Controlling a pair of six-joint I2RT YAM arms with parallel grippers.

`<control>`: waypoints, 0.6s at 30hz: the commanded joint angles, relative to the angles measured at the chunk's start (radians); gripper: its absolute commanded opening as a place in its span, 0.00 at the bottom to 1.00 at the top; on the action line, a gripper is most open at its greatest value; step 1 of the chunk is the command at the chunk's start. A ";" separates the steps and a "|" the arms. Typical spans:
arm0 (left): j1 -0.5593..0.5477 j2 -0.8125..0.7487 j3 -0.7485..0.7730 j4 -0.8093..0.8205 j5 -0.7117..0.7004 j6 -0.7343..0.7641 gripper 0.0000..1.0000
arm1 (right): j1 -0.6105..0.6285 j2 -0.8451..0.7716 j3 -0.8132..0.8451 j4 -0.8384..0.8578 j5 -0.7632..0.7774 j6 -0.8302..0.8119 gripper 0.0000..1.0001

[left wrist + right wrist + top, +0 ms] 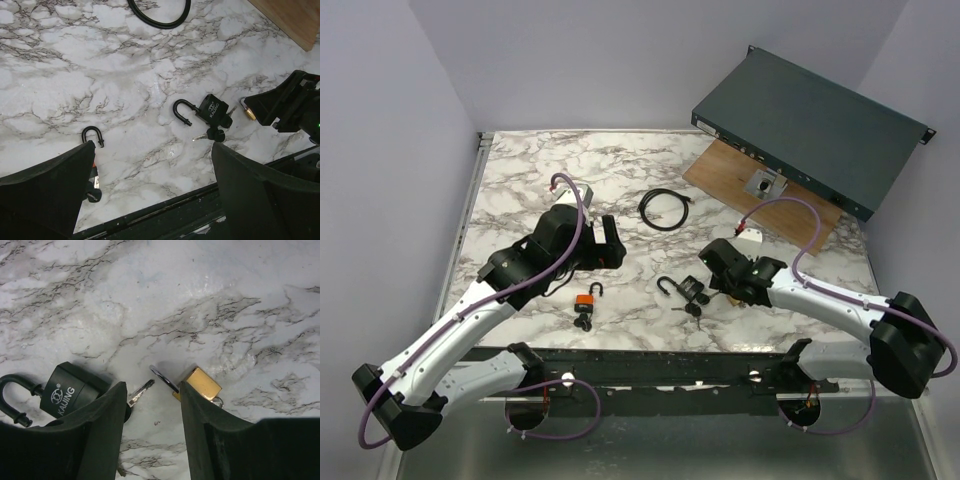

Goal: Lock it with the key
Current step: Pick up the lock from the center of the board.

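L gripper [152,149]: fingers spread wide, nothing between them. Hovers over bare marble, w/ the orange padlock just under one finger.
R gripper [152,389]: fingers partway apart w/ a narrowish gap, gripping nothing. Low over the tabletop, betw. black padlock & brass padlock.
Black padlock [70,392]: "KAIJING" on the body, lies flat, shackle swung open. Just beside one R finger, near the table's front edge.
Key [141,391]: silver blade on the marble, tip poking into the R finger gap. Head hidden behind a finger; can't tell if it's in the keyhole.
Brass padlock [204,383]: small, lies flat. Shackle points toward the gap; part covered by the other R finger.
Orange padlock [586,300]: shackle open, dark key bunch [583,321] touching its near side.
Cable loop [665,210]: black, mid-table, well apart from the locks.
Far R corner: wooden board [720,170] w/ dark rack unit [810,120] overlapping it.
Table [520,170]: marble-pattern top.
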 commanded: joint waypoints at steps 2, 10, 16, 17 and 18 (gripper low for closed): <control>0.015 -0.027 -0.007 -0.009 0.032 0.003 0.98 | -0.042 0.029 -0.037 0.026 0.012 0.007 0.50; 0.026 -0.004 0.009 -0.005 0.060 0.012 0.98 | -0.055 0.025 -0.093 0.124 -0.033 -0.018 0.50; 0.034 0.008 0.010 -0.003 0.075 0.007 0.99 | -0.055 0.067 -0.062 0.137 -0.042 -0.046 0.40; 0.035 0.010 0.009 -0.002 0.078 0.005 0.99 | -0.055 0.073 -0.059 0.136 -0.044 -0.050 0.39; 0.038 0.010 0.006 -0.003 0.080 0.003 0.99 | -0.055 0.079 -0.056 0.136 -0.046 -0.053 0.38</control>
